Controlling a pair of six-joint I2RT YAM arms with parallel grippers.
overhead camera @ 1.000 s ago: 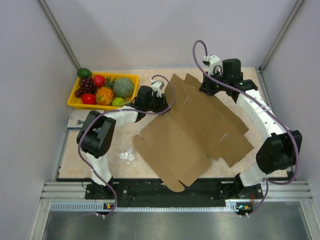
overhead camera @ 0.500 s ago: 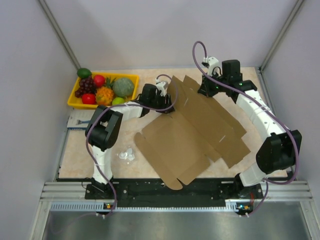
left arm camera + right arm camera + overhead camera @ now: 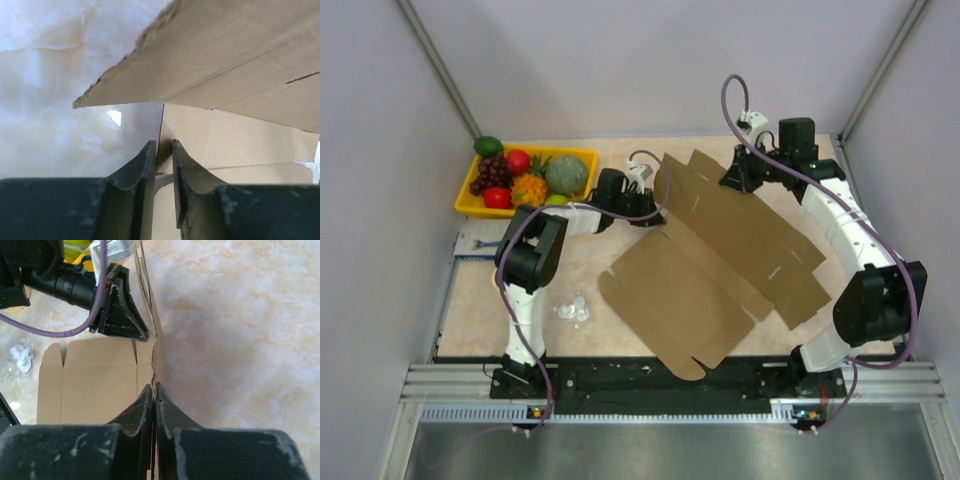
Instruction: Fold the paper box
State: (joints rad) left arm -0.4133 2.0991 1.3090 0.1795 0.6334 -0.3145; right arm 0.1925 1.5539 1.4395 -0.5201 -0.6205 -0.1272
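R gripper (image 3: 153, 388) pinched shut on box (image 3: 720, 260) panel edge, near worktop (image 3: 470, 305) far edge; L gripper (image 3: 161, 146) near-closed round flap, grip unclear. I judge box light, stiff: hold edges.

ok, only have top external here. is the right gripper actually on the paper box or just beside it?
Observer: right wrist shows the right gripper shut on the paper box, pinching a raised panel's thin edge.
Operator: and the left?
Observer: left wrist shows the left gripper with a flap edge inside its narrow jaw gap; can't tell if it's clamped.
Operator: anything above it?
Observer: yes, another panel slants across above it.
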